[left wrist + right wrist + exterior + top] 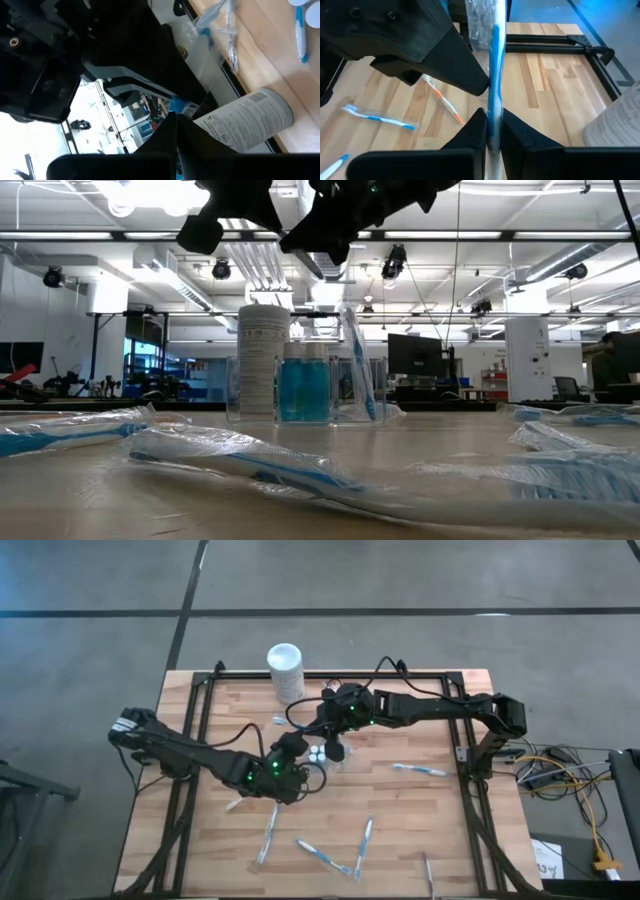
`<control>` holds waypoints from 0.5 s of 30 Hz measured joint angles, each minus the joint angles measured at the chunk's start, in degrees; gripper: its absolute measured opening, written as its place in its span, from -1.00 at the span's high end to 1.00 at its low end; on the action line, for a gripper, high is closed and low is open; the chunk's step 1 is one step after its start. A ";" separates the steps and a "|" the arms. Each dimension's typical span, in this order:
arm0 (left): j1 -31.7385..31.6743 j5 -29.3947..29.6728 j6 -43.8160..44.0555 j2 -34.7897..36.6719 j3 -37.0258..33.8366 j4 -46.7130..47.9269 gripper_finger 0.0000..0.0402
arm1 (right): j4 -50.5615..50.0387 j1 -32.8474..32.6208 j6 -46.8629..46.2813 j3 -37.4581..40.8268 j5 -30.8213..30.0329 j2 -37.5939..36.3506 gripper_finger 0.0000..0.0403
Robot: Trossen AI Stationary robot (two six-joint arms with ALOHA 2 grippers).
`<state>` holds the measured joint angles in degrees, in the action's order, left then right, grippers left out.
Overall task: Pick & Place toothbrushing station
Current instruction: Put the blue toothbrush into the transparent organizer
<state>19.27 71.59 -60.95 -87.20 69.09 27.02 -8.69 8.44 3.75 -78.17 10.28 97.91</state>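
**Toothbrushing station being loaded, blue brush pinched at mid-table**

Toothbrushing station (305, 385) standing upright near the middle of the table (440, 820), a little toward the far edge, well short of the white canister (285, 670) at that edge. Clear walls, with blue pieces showing inside from the low view.

Right gripper (490, 131) over the station, fingers clamped on a wrapped blue toothbrush (493, 70), brush held roughly upright between the pads. Left gripper (176, 131) just beside it on the near-left side, fingers together; whether anything sits between them cannot be told.

Loose wrapped toothbrushes (330, 858) scattered toward the near edge, another (420, 770) toward the right edge, an orange one (445, 102) lying flat close to the grippers.

Step in hand, judged from this: a brush gripped and about to go into, or be steadied in, the holder. Next move calls for lining the brush end over the open mouth, lowering without knocking the light cup, then letting go. Left arm crowding the spot; risk of a bump.
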 joint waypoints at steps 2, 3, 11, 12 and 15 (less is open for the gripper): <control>0.41 1.04 0.61 0.04 -0.02 -0.04 0.91 | -0.04 0.22 0.04 0.00 -0.04 -0.10 0.89; 0.71 1.34 0.64 0.17 0.00 -0.04 0.87 | -0.10 0.38 0.04 0.02 -0.04 -0.19 0.89; 3.31 1.84 2.56 3.85 -0.01 -0.07 0.61 | 0.24 1.71 0.37 2.27 -0.18 -3.12 0.89; 3.82 2.28 3.89 4.58 -0.02 -0.10 0.59 | 0.16 1.89 0.38 3.03 -0.20 -3.82 0.89; 5.53 2.28 10.90 7.79 0.00 0.42 0.56 | 0.53 2.34 0.78 5.04 -0.39 -6.35 0.89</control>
<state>24.80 73.88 -50.05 -79.41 69.09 27.44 -8.16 10.78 4.53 -73.13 9.90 91.56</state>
